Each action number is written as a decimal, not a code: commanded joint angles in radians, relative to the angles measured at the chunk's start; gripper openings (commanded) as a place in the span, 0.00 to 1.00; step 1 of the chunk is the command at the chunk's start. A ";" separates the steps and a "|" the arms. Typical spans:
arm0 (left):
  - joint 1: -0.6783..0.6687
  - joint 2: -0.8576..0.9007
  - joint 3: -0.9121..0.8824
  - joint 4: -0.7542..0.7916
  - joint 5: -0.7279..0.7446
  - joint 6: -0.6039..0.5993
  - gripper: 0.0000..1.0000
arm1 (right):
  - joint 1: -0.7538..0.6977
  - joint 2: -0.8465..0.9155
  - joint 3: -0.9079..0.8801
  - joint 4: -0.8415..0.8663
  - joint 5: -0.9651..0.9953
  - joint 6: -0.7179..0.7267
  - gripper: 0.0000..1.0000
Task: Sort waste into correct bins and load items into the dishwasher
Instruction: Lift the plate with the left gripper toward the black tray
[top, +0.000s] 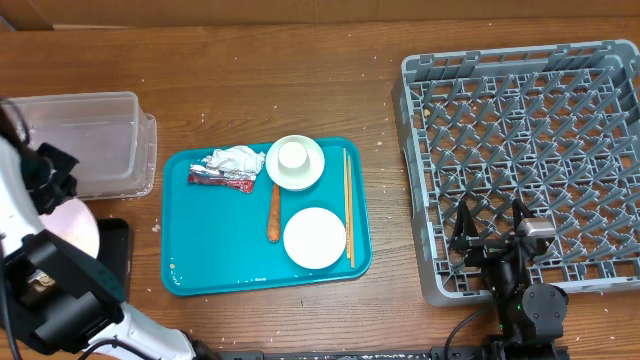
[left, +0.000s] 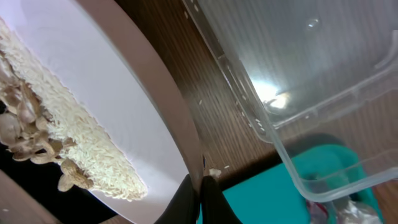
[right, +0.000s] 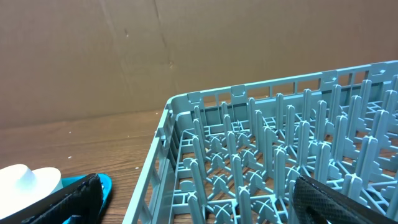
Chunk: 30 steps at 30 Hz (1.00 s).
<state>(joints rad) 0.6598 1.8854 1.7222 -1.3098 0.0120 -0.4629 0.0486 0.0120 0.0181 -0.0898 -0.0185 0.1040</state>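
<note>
Okay, left gripper (left: 199, 198) is clenched on the rim of the plate (left: 112, 93), bottom centre of the left wrist view, and the plate is tilted with rice (left: 81, 143) and some pale brown bits piled toward its lower edge, over a dark space at the lower left. From above, that plate sits at the far left of the frame, just beside the black bin (top: 115, 250) and below the clear tub (top: 90, 140). I judge the job right now is tipping the leftovers into the bin, so I want the low edge of the plate well over the dark opening before I steepen the tilt. The pinch covers only a thin strip of rim, so I'd roll the wrist slowly; a jerk could twist the plate out of the fingers. The rice looks packed and may cling, so a steep angle is probably needed. Right gripper (top: 490, 232) is released, fingers spread wide, hanging over the near edge of the rack (top: 415, 130) at the lower right. Everything else waits on the teal tray (top: 220, 250) mid-frame: a white plate (top: 314, 238), a cup (top: 291, 155), chopsticks (top: 348, 200) and a crumpled wrapper (top: 228, 165).
</note>
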 joint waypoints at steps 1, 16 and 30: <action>0.066 0.007 -0.001 0.001 0.175 0.073 0.04 | 0.008 -0.009 -0.010 0.005 0.006 -0.004 1.00; 0.327 0.007 -0.001 -0.053 0.620 0.254 0.04 | 0.008 -0.009 -0.010 0.005 0.006 -0.004 1.00; 0.447 0.003 -0.001 -0.107 0.845 0.326 0.04 | 0.008 -0.009 -0.010 0.005 0.006 -0.004 1.00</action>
<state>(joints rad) 1.0840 1.8854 1.7218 -1.4021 0.8112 -0.1669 0.0486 0.0120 0.0181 -0.0898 -0.0181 0.1040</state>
